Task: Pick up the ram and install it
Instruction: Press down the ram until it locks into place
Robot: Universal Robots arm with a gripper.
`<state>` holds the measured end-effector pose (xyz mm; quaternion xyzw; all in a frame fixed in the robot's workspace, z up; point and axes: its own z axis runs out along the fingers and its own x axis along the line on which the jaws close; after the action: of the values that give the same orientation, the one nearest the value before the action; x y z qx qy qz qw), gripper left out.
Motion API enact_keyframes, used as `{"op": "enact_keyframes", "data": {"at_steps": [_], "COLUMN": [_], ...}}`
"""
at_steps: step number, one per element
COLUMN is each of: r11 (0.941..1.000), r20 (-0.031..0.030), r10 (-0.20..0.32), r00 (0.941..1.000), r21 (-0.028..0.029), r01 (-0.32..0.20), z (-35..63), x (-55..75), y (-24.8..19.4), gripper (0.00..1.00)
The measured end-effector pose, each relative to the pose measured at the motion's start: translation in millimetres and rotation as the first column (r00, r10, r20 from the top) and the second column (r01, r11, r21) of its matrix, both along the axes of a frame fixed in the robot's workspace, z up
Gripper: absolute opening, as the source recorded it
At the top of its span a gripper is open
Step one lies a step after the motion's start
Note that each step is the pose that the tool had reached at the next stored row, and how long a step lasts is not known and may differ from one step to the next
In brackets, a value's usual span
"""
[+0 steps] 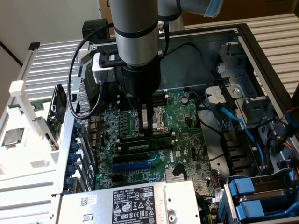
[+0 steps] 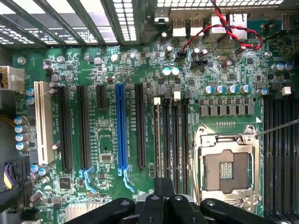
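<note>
Gripper (image 1: 148,133) is clenched, fingertips pressed together with nothing between them, hanging right over the memory slots of the motherboard (image 1: 187,135), tips just above the ram (image 1: 145,145). Same in the wrist view: gripper (image 2: 164,186) with fingers (image 2: 159,186) together over the slot bank. One ram stick: long, thin, dark, white label strip along its face, sitting lengthwise in a slot with white end clips, just beside the open CPU socket (image 2: 227,165). In the wrist view it sits edge-on, so chips can't be made out there. Counts from the wrist view: four memory slots beside the socket, one blue expansion slot (image 2: 121,133), one white expansion slot (image 2: 43,122), four black expansion slots. One CPU socket, metal frame open, contacts exposed. One loose silver processor chip (image 1: 13,136) on the white rack at the exterior view's left, well apart from the case. Blue cables (image 1: 243,130) at the exterior view's right.
</note>
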<state>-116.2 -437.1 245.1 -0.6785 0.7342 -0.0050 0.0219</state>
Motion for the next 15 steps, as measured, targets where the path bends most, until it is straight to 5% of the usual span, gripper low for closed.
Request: {"op": "enact_keyframes", "data": {"at_steps": [3,6,10,15], "r11": [0.9983,0.9893,0.9615,0.9309], "r20": [0.0000,0.0000,-0.0001,0.0000], "r10": [-0.058,-0.146,-0.275,-0.365], "r00": [0.9983,0.9893,0.9615,0.9309], "r21": [0.0000,0.0001,0.0000,0.0001], "r01": [0.058,0.146,0.275,0.365], "z": [0.0,-0.1,-0.6,-0.9], "x": [-0.1,-0.1,-0.1,0.0], "y": [0.0,0.1,0.1,0.1], "gripper": [0.11,0.11,0.11,0.11]}}
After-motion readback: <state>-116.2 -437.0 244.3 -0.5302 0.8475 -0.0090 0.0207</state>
